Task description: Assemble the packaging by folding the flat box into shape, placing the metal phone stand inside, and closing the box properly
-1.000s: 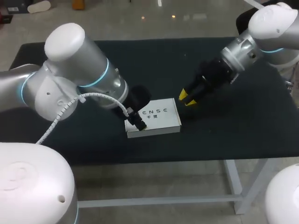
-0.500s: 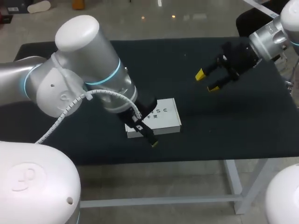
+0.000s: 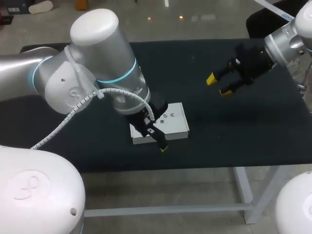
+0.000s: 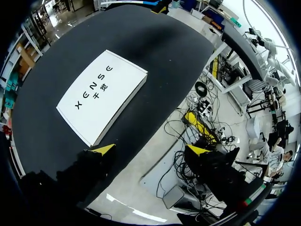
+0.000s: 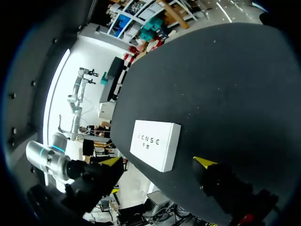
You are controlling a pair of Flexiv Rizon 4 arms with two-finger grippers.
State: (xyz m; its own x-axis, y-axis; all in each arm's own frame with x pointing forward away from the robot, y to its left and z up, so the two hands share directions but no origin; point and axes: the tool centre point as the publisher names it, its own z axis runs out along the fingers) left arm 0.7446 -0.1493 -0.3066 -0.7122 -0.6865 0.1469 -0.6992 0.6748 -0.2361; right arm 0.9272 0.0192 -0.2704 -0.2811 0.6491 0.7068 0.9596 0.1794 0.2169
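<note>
The left gripper point(image 4: 152, 149) has its two yellow-tipped fingers spread wide with nothing between them. One fingertip point(image 4: 104, 149) sits low over the dark cloth just beside the nearest corner of the box point(image 4: 101, 94); the other hangs over the cloth in front of the box. Whether that nearer tip touches the box cannot be told. In the head view the left arm point(image 3: 102, 73) covers the box's left end, and only one yellow tip shows below the box's front side. The box is white, closed and lies flat on its broad face with dark print on top, near the front edge of the table point(image 3: 234, 136), about midway along it. The right gripper point(image 3: 218, 85) is held above the table's far right part, well apart from the box, its fingers also spread and holding nothing. In the right wrist view the box lies ahead of them on the cloth.
</note>
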